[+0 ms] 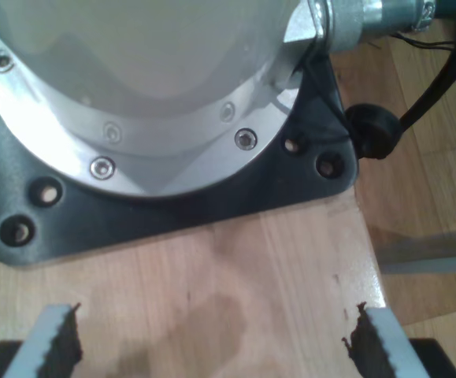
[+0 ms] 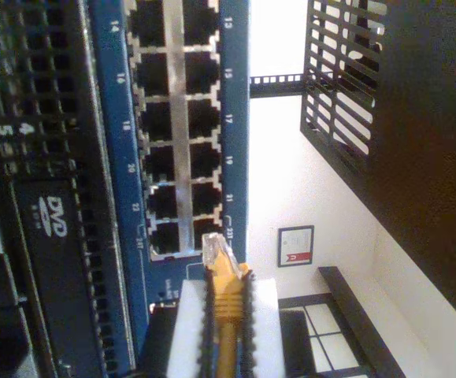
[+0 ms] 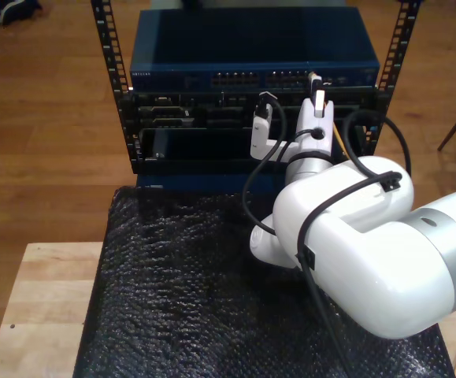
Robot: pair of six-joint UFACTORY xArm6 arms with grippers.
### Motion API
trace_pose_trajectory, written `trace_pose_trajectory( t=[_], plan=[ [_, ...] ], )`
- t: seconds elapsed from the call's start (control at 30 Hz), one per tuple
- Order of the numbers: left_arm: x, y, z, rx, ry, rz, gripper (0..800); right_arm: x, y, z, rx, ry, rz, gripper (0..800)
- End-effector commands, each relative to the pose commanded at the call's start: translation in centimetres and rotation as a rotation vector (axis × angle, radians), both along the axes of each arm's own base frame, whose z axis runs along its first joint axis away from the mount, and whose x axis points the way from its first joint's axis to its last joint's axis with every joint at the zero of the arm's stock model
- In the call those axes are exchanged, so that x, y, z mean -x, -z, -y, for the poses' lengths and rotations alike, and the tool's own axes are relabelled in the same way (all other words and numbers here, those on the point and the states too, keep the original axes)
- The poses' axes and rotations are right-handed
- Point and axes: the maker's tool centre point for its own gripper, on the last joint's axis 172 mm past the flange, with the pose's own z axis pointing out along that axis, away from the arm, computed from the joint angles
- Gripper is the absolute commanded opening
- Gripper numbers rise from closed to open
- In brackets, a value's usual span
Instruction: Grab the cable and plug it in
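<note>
Grasp complete, insertion pending. My second gripper (image 2: 226, 315) is pinched on the cable (image 2: 226, 303) just behind its clear plug (image 2: 214, 250), which sits just short of the blue switch (image 2: 231, 118), near the last ports in the row; which port it faces I cannot tell. My first gripper (image 1: 212, 342) hangs spread and empty over the wooden table (image 1: 251, 276), beside an arm base (image 1: 133, 102). Left: align, push home.

A glossy yellow-orange plastic jacket is seen on the cable (image 2: 226, 315), tipped with a clear plastic plug. The switch (image 3: 255, 49) is faced in matt blue painted metal. The tabletop (image 1: 251, 291) is shown as smooth lacquered wood (faintly reflective), and the arm base (image 1: 157, 110) as brushed metal.
</note>
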Motion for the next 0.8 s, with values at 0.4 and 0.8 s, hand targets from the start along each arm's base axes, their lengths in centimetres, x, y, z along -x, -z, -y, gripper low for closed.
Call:
trace_pose_trajectory(
  t=[0.4,0.8],
  plan=[
    [0.01,0.01,0.04,0.000,0.000,0.000,799,-0.17,-0.14,0.21,0.001,0.000,0.003,0],
    [-0.01,-0.02,-0.03,-0.001,0.000,0.000,799,-0.21,-0.19,-0.09,0.010,-0.015,0.004,0]
  ],
)
